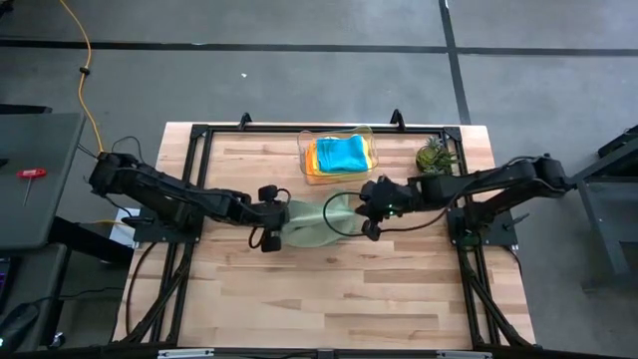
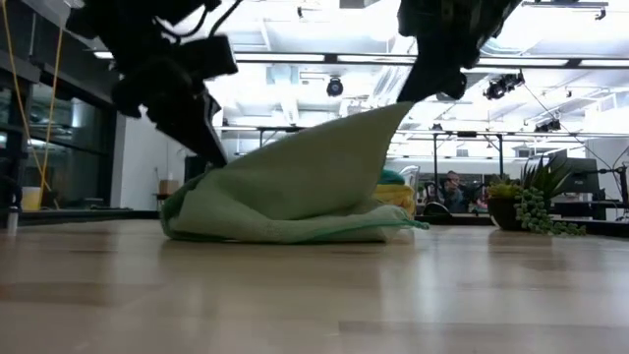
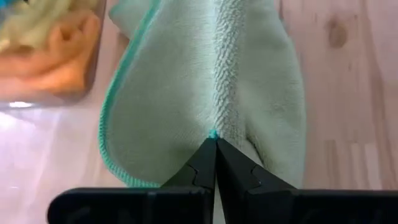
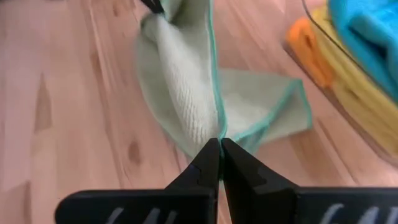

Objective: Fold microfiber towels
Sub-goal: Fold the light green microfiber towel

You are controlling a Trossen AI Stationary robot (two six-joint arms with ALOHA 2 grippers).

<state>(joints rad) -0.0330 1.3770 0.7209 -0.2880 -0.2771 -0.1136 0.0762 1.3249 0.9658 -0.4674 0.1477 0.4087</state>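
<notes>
A light green microfiber towel [image 1: 314,224] with a teal hem lies bunched at the table's middle, between my two grippers. Its lower folds [image 2: 285,231] rest on the wood. My left gripper [image 3: 215,138] is shut on its left end and my right gripper [image 4: 220,142] is shut on its right end. In the low view the right end rises to a peak [image 2: 398,110] under the right gripper, while the left end [image 2: 211,167] sits lower. More towels, teal-blue [image 1: 341,152] on top of yellow and orange, lie in a clear bin [image 1: 304,165] behind it. My left gripper pinches the towel's teal-hemmed edge [image 3: 213,132] between its two fingertips, slanting down from the table's left. The cloth spreads away from the fingers, raised a little there, its underside on the table. My right gripper pinches the towel's teal hem [image 4: 217,127] between its two fingertips, slanting down from the table's right. That end is lifted into a peak, and the cloth slopes down from it to the table.
The clear bin stands just behind the towel toward the far edge. A small potted plant [image 1: 436,155] stands at the far right. Bare wood [image 1: 329,289] stretches toward the near edge. People and desks show in the room beyond [image 2: 452,187].
</notes>
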